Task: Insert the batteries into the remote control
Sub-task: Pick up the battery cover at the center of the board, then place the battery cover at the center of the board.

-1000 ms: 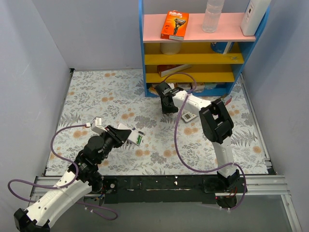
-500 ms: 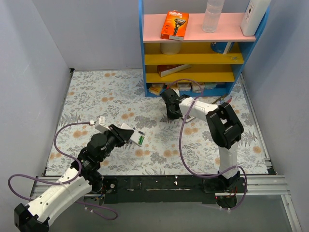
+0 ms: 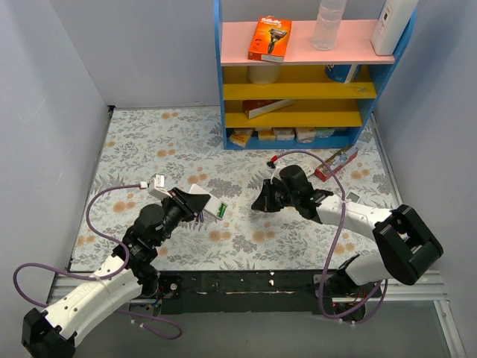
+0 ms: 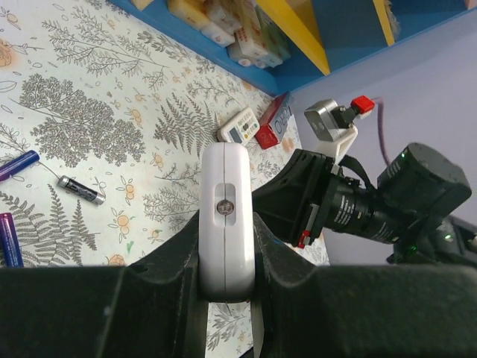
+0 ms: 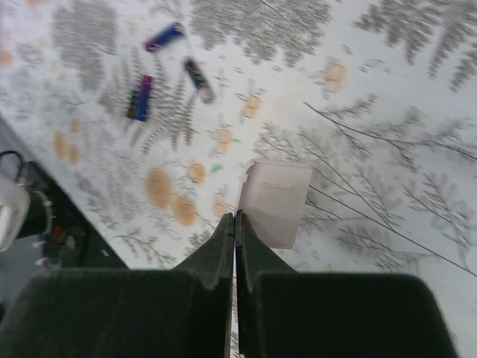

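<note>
My left gripper is shut on the remote control, a slim white body held edge-on between the fingers and lifted over the floral mat. In the left wrist view its narrow white side faces the camera. Four batteries lie loose on the mat: a blue-purple one, two dark ones and a purple one. The left wrist view shows them too: blue-purple battery, dark battery. My right gripper hangs low over the mat, shut on a flat white cover piece.
A blue and yellow shelf unit stands at the back with boxes and bottles on it. A red-and-white box and a smaller white remote lie on the mat behind the right arm. Grey walls close in both sides.
The right arm has swung from the shelf foot down to the middle of the mat, and its jaws have closed. The left gripper with the remote has drifted slightly right.
</note>
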You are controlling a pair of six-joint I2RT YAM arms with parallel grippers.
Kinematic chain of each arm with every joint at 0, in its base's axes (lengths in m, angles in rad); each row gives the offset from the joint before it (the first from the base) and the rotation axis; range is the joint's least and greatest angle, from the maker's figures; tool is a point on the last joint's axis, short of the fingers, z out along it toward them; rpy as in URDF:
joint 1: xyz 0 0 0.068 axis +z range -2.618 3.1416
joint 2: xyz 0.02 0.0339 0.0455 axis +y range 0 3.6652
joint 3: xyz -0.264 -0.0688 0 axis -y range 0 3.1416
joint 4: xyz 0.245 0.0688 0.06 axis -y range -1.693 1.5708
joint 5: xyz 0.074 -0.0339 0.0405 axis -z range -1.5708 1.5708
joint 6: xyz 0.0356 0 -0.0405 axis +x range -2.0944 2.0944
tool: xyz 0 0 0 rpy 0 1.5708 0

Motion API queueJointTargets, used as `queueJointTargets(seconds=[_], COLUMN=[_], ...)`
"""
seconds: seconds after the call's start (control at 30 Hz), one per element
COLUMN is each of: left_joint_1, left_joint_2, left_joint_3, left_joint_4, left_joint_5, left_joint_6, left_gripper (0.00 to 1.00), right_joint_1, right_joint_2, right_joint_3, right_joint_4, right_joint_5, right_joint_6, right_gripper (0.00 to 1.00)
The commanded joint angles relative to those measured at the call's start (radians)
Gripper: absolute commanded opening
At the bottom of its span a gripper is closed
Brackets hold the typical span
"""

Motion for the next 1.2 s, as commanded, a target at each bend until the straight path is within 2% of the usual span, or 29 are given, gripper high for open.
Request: queueJointTargets(seconds=[0.0, 0.17, 0.2, 0.33, 0.63, 0.77, 0.9, 1.17], left_joint_1=[0.009, 0.009, 0.009, 0.009, 0.009, 0.009, 0.007, 0.009], left_joint_2=[0.005, 0.013, 0.013, 0.002, 0.008, 0.009, 0.008, 0.022], left_joint_3=[-0.009, -0.003, -0.003, 0.005, 0.014, 0.020, 0.026, 0.031], left_joint_4=[0.082, 0.071, 0.068, 0.047, 0.024, 0.015, 0.004, 0.007], left_joint_5=[0.009, 0.023, 0.026, 0.026, 0.030, 0.034, 0.031, 0.029], left_joint_6=[0.024, 0.018, 0.016, 0.016, 0.018, 0.021, 0.022, 0.027], left_gripper=[0.00, 0.00, 0.00, 0.00, 0.00, 0.00, 0.00, 0.00], right_joint_1=[-0.003, -0.009, -0.007, -0.009, -0.027, -0.035, -0.046, -0.070], right_joint_2=[-0.036, 0.033, 0.053, 0.151, 0.337, 0.459, 0.520, 0.508], right_joint_3=[-0.154, -0.300, -0.314, -0.377, -0.449, -0.470, -0.490, -0.504], right_joint_4=[0.530, 0.857, 0.995, 1.277, 1.529, 1.722, 1.810, 1.821], right_joint_5=[-0.195, -0.240, -0.250, -0.294, -0.295, -0.309, -0.317, -0.367], right_joint_6=[0.174, 0.314, 0.334, 0.436, 0.478, 0.512, 0.529, 0.512], right_gripper=[0.01, 0.01, 0.01, 0.01, 0.01, 0.01, 0.01, 0.16])
